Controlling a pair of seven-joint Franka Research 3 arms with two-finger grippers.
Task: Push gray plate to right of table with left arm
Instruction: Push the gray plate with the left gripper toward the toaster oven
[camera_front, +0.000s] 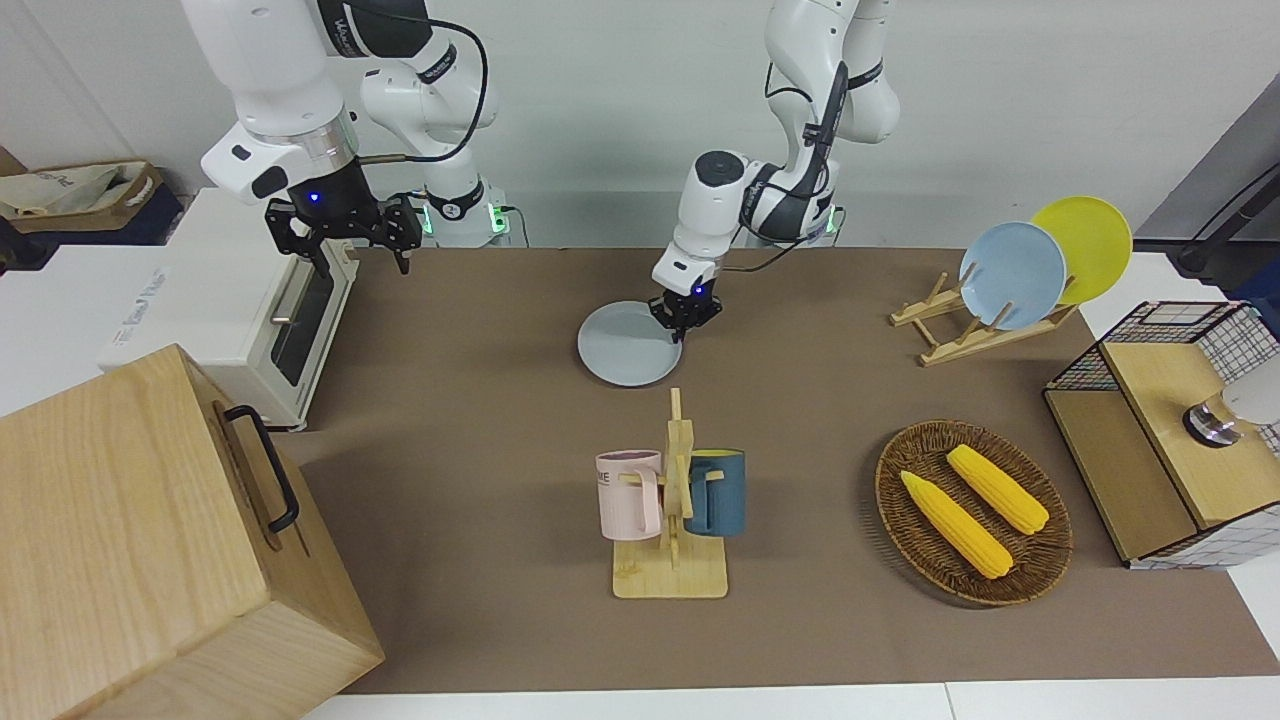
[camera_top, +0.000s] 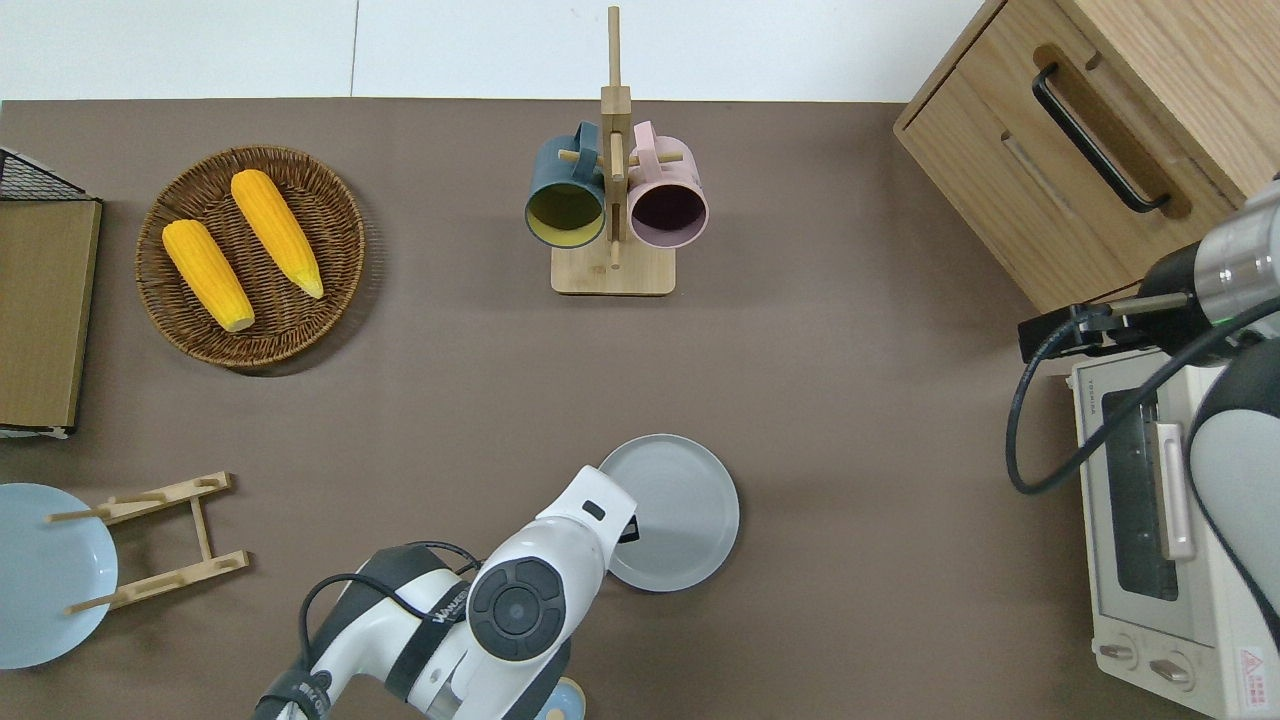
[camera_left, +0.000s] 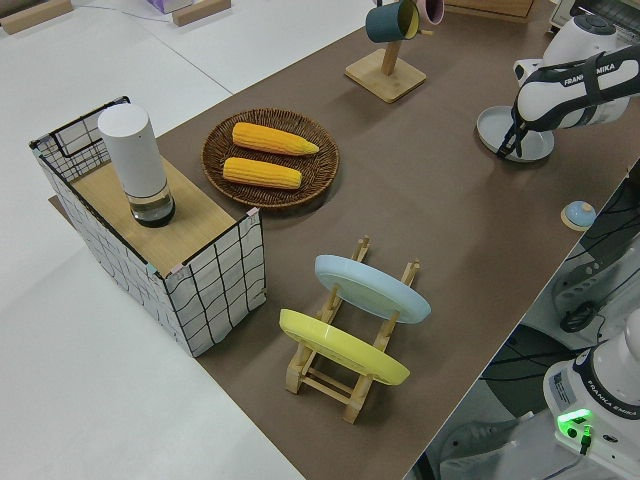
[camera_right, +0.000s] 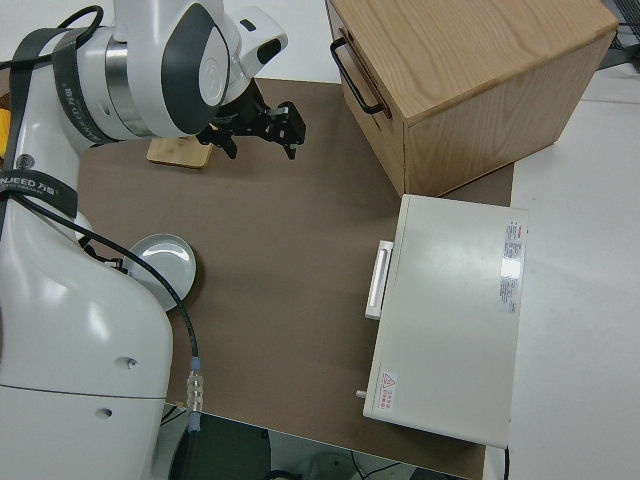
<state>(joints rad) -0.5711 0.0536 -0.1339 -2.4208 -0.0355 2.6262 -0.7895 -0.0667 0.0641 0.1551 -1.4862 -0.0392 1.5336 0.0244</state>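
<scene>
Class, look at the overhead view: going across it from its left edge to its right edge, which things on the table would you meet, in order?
Sky-blue plate → wicker basket → mug rack → gray plate → wooden box → toaster oven.

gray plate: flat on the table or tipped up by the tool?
Flat. The gray plate lies level on the table, its whole rim down, with the left tool at its edge.

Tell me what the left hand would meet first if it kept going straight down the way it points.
The left hand points down at the gray plate, at its edge toward the left arm's end. Straight on, it meets that plate, then the table. Whether they already touch is unclear.
</scene>
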